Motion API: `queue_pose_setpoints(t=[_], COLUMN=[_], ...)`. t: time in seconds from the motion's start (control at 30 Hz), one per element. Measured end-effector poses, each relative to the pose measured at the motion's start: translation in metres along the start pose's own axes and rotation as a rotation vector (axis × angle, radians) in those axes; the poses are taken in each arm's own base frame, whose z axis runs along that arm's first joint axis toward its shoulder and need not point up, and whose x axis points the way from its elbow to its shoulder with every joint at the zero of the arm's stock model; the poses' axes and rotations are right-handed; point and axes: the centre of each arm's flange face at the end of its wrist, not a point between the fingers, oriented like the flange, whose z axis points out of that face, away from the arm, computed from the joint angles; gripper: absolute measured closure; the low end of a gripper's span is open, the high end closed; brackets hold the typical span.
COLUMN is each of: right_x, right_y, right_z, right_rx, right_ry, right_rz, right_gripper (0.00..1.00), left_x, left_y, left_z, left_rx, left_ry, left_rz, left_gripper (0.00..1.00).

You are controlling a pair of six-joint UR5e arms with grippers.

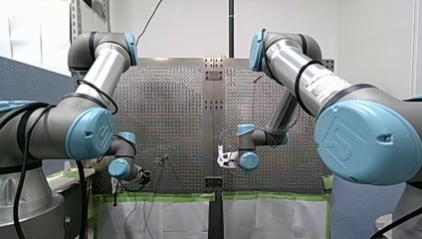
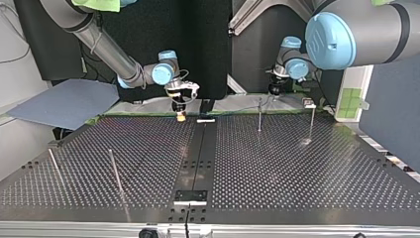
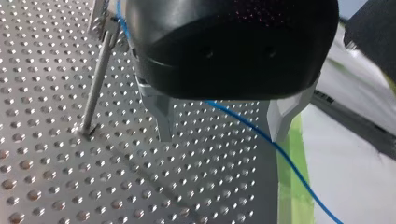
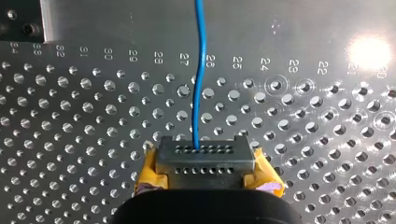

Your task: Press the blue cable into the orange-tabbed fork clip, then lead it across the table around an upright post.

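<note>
Close under the right wrist camera: right gripper (image 4: 205, 158), yellow pads (image 4: 148, 171) clamped on a dark block with the blue cable (image 4: 200, 93) running from it. Runs straight ahead over the perforated counter (image 4: 70, 140), then is cut off by the frame edge. Further along, left gripper (image 3: 222, 135): fingers spread, gripping nothing. Crosses the gap between them, upper stretch hidden behind the black housing, beside an upright post (image 3: 95, 88). Across the counter in the top view, too thin to follow.
</note>
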Motion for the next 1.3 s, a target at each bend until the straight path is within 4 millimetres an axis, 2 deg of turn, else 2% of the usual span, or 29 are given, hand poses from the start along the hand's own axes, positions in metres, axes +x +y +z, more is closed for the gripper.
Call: queue_pose_setpoints(t=[0.23,0.63,0.9,1.3], right_x=[-0.001,-0.002,-0.002,-0.002], right_y=[-0.001,-0.002,-0.003,-0.003], right_z=[-0.001,-0.002,-0.002,-0.002], right_rx=[0.002,0.004,0.004,0.007], right_ry=[-0.008,-0.017,-0.014,-0.016], right_rz=[-0.001,-0.002,-0.001,0.000], right_gripper=[1.00,1.00,1.00,1.00], left_x=[0.001,-0.036,-0.052,-0.058], left_y=[-0.002,-0.001,-0.010,-0.027], left_z=[-0.003,-0.010,-0.031,-0.073], left_rx=[0.052,0.023,0.027,0.038], left_ry=[0.014,-0.047,-0.112,-0.124], left_rz=[0.000,0.022,0.014,0.052], left_gripper=[0.00,0.00,0.00,0.00])
